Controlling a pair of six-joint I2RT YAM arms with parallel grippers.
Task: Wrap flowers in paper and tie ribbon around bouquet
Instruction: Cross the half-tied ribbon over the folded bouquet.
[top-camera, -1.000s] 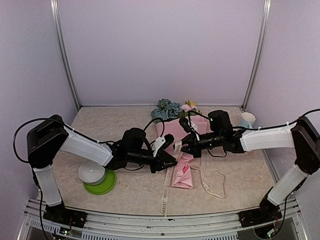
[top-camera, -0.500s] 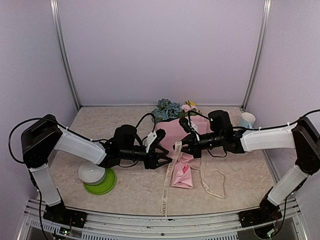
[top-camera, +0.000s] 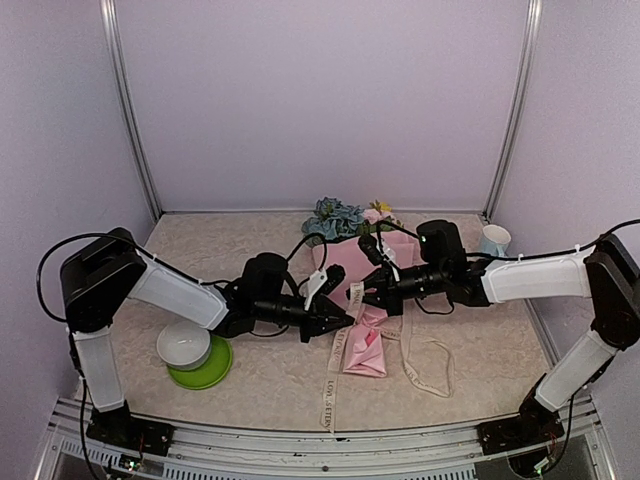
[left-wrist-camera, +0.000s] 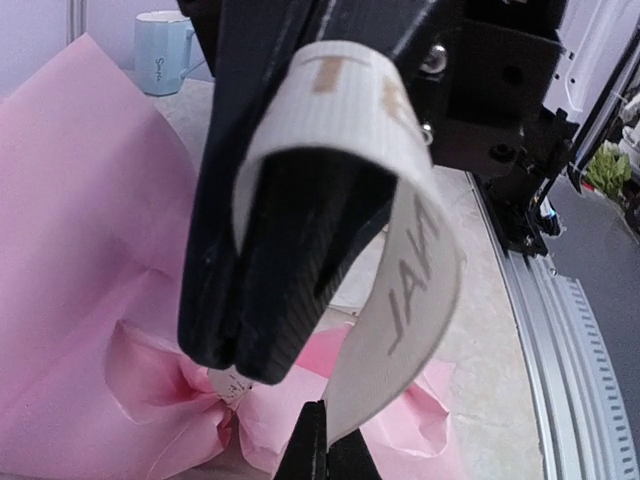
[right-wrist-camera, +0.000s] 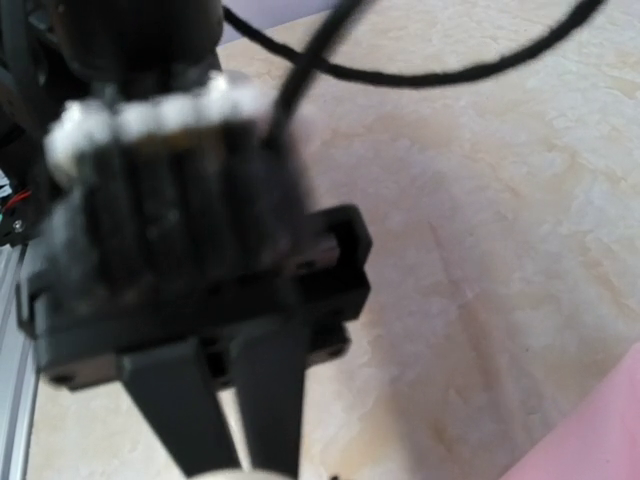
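L gripper (left-wrist-camera: 322, 445): fingertips pressed together, pinching the ribbon (left-wrist-camera: 410, 300). From the pinch the ribbon arcs up & loops over the R gripper (left-wrist-camera: 255, 350). R fingers are pressed together; can't tell if they pinch the ribbon or it only drapes over them. Both tips sit close together just above the gathered part of the paper (left-wrist-camera: 80, 250).

Bouquet (top-camera: 352, 262) lies mid-table (top-camera: 200, 260), flowers (top-camera: 335, 218) at the far end. Rest of the ribbon trails to the near edge, w/ a loose loop on the right.

Bowl (top-camera: 183, 345) on green plate (top-camera: 212, 372), near left. Cup (top-camera: 493, 240), far right.
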